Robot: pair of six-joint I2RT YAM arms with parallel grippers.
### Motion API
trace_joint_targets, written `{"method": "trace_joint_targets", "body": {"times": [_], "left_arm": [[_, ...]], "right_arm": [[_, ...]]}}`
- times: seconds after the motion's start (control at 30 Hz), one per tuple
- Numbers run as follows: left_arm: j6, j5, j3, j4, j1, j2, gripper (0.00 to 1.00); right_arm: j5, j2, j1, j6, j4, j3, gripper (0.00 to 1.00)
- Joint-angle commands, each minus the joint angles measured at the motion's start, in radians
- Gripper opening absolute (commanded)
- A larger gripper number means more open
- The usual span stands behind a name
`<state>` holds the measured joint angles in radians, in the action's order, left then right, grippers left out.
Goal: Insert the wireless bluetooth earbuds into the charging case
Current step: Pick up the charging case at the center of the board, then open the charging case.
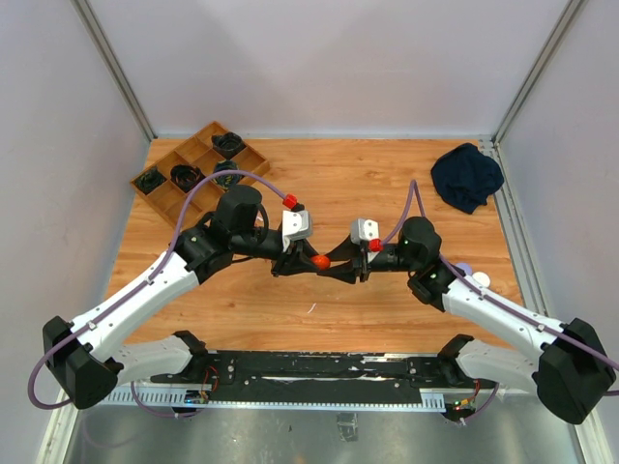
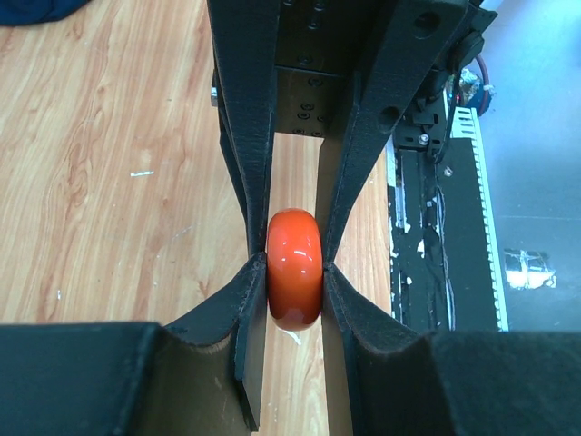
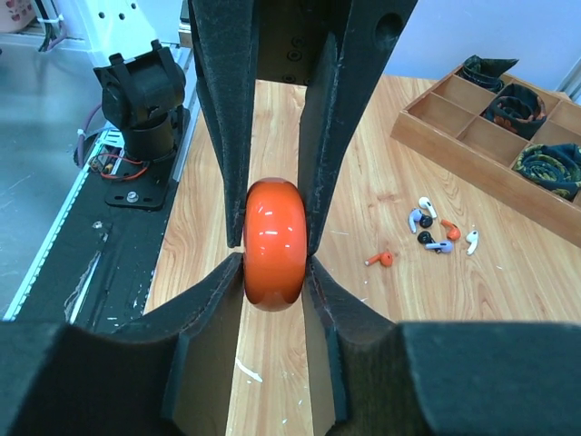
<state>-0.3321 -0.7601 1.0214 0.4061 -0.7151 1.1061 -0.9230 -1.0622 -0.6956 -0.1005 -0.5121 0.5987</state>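
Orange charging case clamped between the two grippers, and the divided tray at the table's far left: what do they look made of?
Orange charging case: probably hard plastic with a glossy finish. It is smooth and evenly coloured, with sharp white highlights. Divided tray: looks like unpainted wood with a matte finish. It is light brown with thin partition walls, though the grain is too faint to rule out fibreboard.

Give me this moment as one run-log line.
left claw: shut on orange case | right claw: shut on orange case | earbuds: loose on table near tray
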Motion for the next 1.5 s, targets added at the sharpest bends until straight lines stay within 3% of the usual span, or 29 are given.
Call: {"method": "trace_joint_targets", "body": {"times": [0.0,0.3,0.6,0.73,1.0,1.47], "left_arm": [[0.004,-0.035,0.013,-0.021,-0.007,-0.005,0.0],[0.007,-0.019,-0.01,-0.053,-0.007,-0.021,0.01],[0.021,0.085,-0.052,-0.104,-0.007,-0.084,0.51],[0.034,0.121,-0.079,-0.142,-0.007,-0.111,0.63],[0.044,0.158,-0.087,-0.155,-0.007,-0.089,0.72],[0.095,0.33,-0.119,-0.245,-0.006,-0.152,0.74]], "right_arm": [[-0.026,-0.015,0.012,0.034,-0.084,-0.006,0.31],[-0.036,-0.028,0.014,0.062,-0.12,-0.013,0.2],[-0.019,-0.013,0.024,0.064,-0.112,-0.021,0.11],[-0.016,-0.01,0.025,0.067,-0.108,-0.022,0.1],[-0.013,-0.016,0.024,0.074,-0.111,-0.014,0.1],[-0.007,-0.021,0.024,0.068,-0.095,-0.034,0.09]]}}
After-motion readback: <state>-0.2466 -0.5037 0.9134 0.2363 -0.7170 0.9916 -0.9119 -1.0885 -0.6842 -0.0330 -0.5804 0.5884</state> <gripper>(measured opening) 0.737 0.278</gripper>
